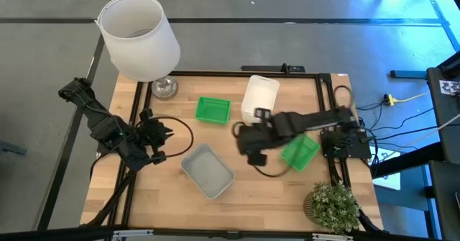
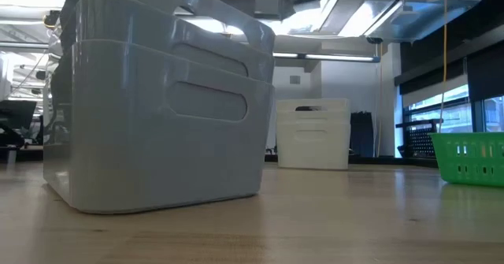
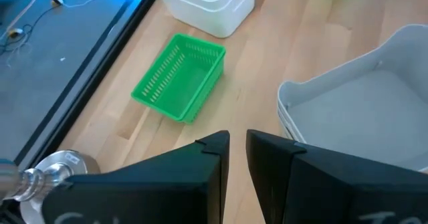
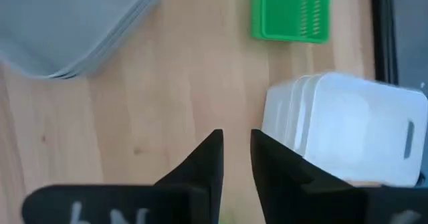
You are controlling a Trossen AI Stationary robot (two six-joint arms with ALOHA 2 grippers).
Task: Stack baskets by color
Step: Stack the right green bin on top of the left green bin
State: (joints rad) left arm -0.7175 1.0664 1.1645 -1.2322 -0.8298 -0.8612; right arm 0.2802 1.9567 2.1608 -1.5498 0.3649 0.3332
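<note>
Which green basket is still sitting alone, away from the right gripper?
The green basket near the lamp base; the other green one lies beside the right gripper.

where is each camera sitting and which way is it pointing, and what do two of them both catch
High view: above the table, looking straight down; both arms show, left hand, right hand.
Low view: at tabletop height, level across; grey basket stack close, no arm.
Left wrist view: on the left arm, past its own hand at a green basket.
Right wrist view: on the right arm, past its hand.
Shared: both wrist views catch the white basket stack.
</note>
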